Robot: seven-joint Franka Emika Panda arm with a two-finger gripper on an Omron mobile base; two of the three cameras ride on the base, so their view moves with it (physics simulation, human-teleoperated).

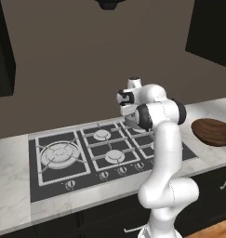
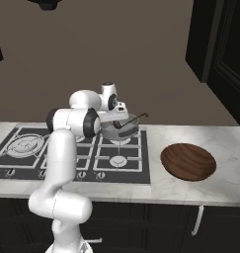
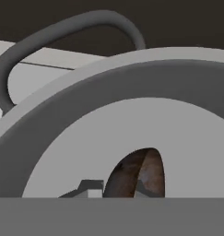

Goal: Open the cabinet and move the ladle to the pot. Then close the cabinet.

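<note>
Claw (image 2: 122,126) clamped on ladle (image 2: 127,127), scoop low inside pot (image 2: 133,120) on hob (image 2: 67,153), wooden dish (image 2: 188,161) well apart on desk (image 2: 225,148)

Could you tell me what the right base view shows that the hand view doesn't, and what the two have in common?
Right base view alone: the arm, the stove under the pot, the wooden dish on the counter, and the ladle's stem sticking out over the pot's rim.

Hand view alone: a close look into the pot's pale inside and its curved handle.

Both: the pot with the ladle scoop in it, at the claw.
</note>
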